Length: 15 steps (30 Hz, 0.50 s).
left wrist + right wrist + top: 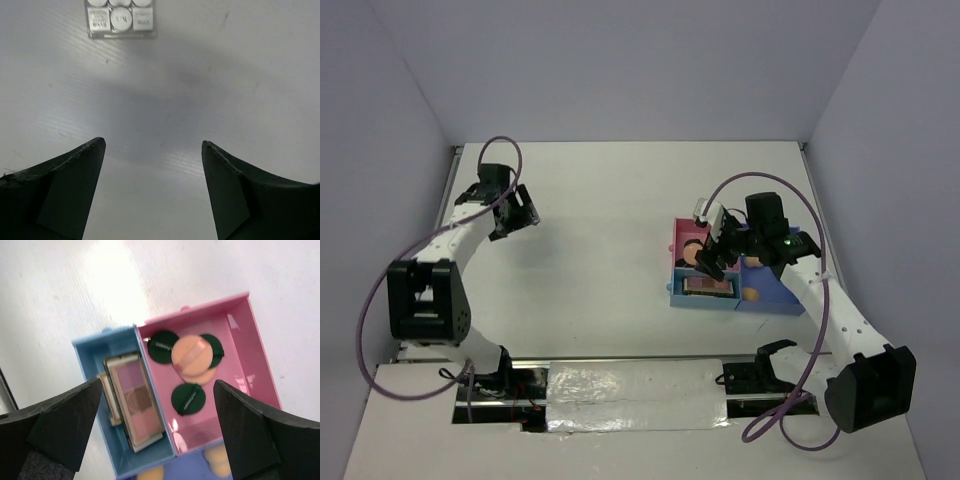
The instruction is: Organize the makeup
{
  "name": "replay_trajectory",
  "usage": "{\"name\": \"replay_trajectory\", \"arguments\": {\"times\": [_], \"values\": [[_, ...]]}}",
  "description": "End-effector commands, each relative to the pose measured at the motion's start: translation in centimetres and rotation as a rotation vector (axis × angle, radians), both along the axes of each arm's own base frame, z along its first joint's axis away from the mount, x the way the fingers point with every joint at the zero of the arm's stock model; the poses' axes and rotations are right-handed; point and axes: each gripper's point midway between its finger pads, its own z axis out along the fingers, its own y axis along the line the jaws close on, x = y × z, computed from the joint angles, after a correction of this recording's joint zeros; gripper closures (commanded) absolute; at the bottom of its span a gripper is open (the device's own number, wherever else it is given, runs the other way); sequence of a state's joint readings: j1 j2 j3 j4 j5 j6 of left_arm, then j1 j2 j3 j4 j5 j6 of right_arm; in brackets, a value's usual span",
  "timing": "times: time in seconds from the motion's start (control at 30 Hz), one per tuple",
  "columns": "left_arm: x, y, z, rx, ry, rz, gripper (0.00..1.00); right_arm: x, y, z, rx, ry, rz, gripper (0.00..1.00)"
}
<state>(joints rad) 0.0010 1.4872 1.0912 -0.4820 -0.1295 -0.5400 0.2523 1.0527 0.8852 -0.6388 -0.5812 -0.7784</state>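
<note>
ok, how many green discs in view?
3 green discs in the pink compartment: one left of the peach pads, one partly under them, one below. More may be hidden.

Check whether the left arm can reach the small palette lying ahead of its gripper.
Probably yes: the left gripper is open, and only table surface lies between it and the small palette.

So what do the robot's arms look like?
The left arm and right arm are white tubes with chunky black joints. Each trails a looping purple cable. A tiny green light glows on the right one. Their fingers are dark wedges.
</note>
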Motion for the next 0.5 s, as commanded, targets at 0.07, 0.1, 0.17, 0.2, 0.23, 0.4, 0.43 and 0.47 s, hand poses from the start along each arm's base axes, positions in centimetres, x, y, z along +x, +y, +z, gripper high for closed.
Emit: {"name": "replay_trajectory", "arguments": {"times": [0.07, 0.1, 0.17, 0.2, 0.23, 0.4, 0.43, 0.47], "values": [[2.9, 4.3, -1.7, 0.164, 0.141, -0.031, 0.08, 2.1, 2.7, 3.7, 0.206, 0.032, -0.051, 0.00], [3.5, 4.9, -1.9, 0.178, 0.148, -0.025, 0.07, 2.5, 2.9, 4.2, 0.235, 0.036, -0.076, 0.00], [5.0, 5.8, -3.2, 0.190, 0.183, -0.027, 0.06, 3.0, 3.1, 4.5, 0.253, 0.044, -0.084, 0.00], [5.3, 6.1, -3.6, 0.193, 0.196, -0.027, 0.06, 3.1, 3.2, 4.5, 0.257, 0.046, -0.084, 0.00], [5.7, 6.5, -4.0, 0.200, 0.210, -0.025, 0.06, 3.4, 3.3, 4.3, 0.263, 0.064, -0.094, 0.01], [8.5, 7.9, -5.6, 0.214, 0.229, -0.053, 0.03, 4.5, 4.0, 5.1, 0.297, 0.089, -0.105, 0.01], [8.6, 7.9, -6.0, 0.209, 0.243, -0.059, 0.03, 4.7, 4.1, 4.8, 0.298, 0.105, -0.104, 0.00], [9.3, 8.2, -6.3, 0.203, 0.246, -0.062, 0.03, 4.9, 4.3, 5.2, 0.306, 0.109, -0.104, 0.00]]}}
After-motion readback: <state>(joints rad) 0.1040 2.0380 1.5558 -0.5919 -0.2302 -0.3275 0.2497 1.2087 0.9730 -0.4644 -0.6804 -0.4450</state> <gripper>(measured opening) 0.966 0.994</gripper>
